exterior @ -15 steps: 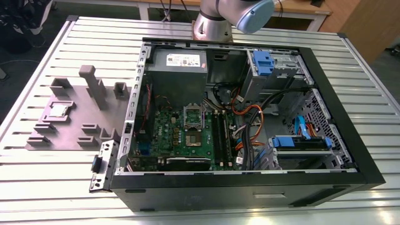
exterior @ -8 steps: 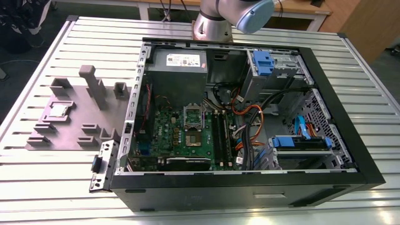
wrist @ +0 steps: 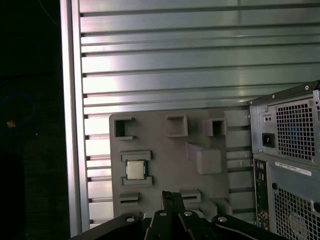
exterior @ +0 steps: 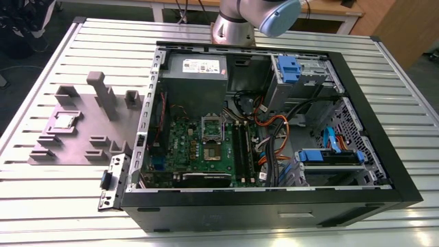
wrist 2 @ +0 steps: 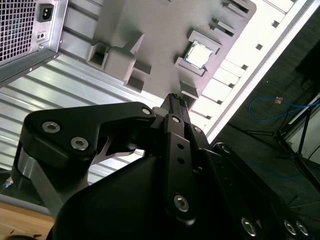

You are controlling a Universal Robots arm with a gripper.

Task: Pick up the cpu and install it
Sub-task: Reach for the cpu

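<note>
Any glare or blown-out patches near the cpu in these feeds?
Second wrist view: the table past the plate is blown out white, and the cpu lid gleams. First wrist view: cpu evenly lit, bright bands on the table slats. Exterior view: harsh, uneven light, table slats near the plate washed out, cpu lid bright white.

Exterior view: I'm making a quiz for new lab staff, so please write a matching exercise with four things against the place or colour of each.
Things:
1. cpu
2. power supply
3. motherboard
4. drive brackets

Descriptions:
A. blue, inside the case at the exterior view's right
B. green, flat on the case floor
C. on the grey-purple plate, outside the case
D. grey box against the case's far wall

Pairs: 1-C, 2-D, 3-B, 4-A
</note>
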